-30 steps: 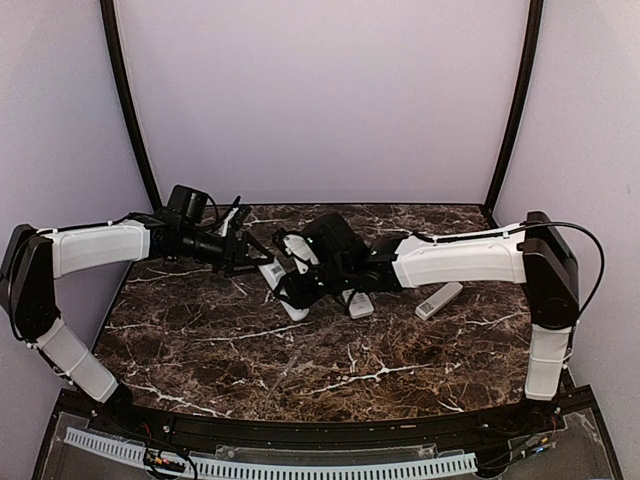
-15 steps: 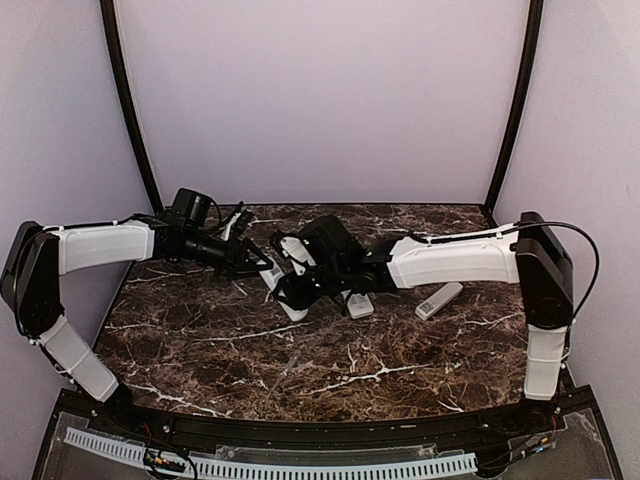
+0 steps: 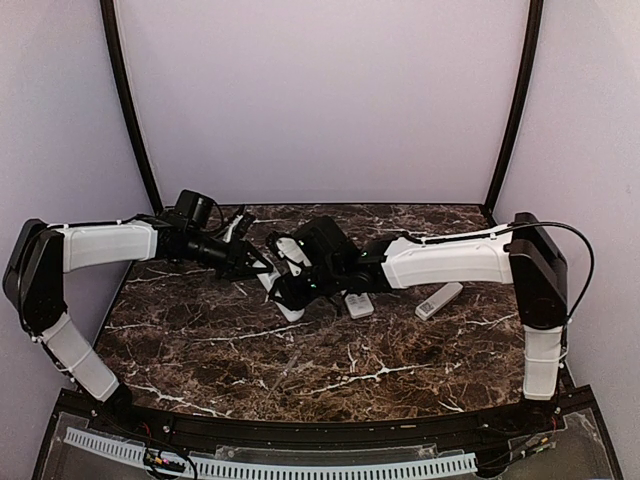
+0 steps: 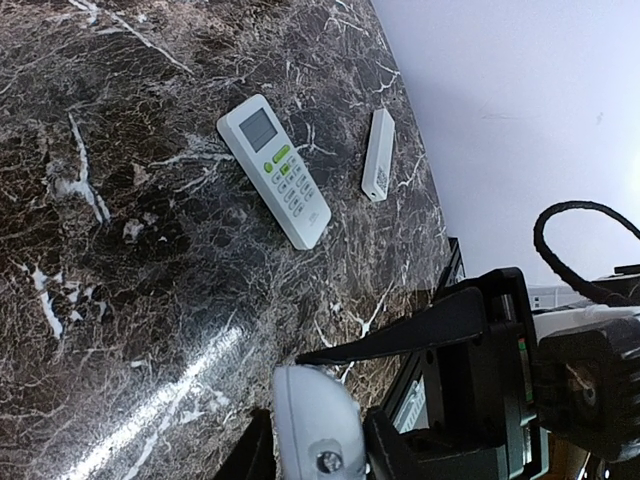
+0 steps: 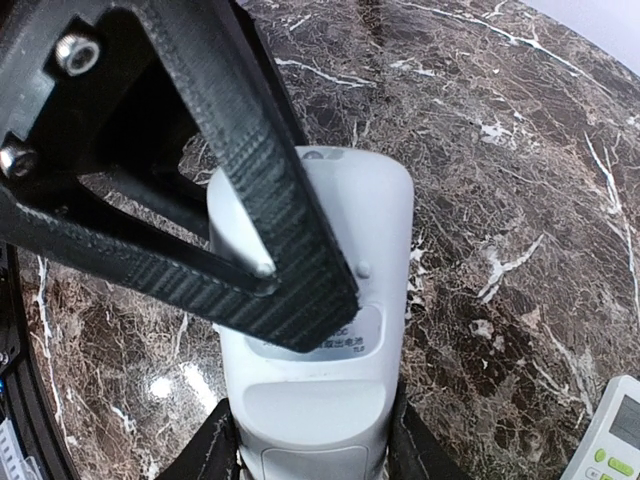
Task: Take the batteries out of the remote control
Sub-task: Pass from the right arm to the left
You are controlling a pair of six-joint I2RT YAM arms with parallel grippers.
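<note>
A white remote control (image 5: 370, 230) is held off the dark marble table, back side up, its battery cover still in place. My right gripper (image 5: 310, 445) is shut on its lower end, one finger on each long side. In the top view the remote control (image 3: 289, 307) hangs at table centre under the right gripper (image 3: 297, 288). My left gripper (image 3: 262, 265) reaches in from the left. One of its black fingers (image 5: 280, 220) lies across the remote's back. In the left wrist view the remote's rounded end (image 4: 310, 415) sits between the left gripper (image 4: 315, 452) fingers. The batteries are hidden.
A second white remote (image 4: 275, 170) lies face up with its buttons showing, just right of the held one (image 3: 358, 305). A slim white remote (image 4: 378, 152) lies further right (image 3: 438, 300). Lilac walls enclose the table on three sides.
My left gripper has stayed at the held remote and its jaws have narrowed around its end. The right arm has shifted slightly left, still holding the remote.
</note>
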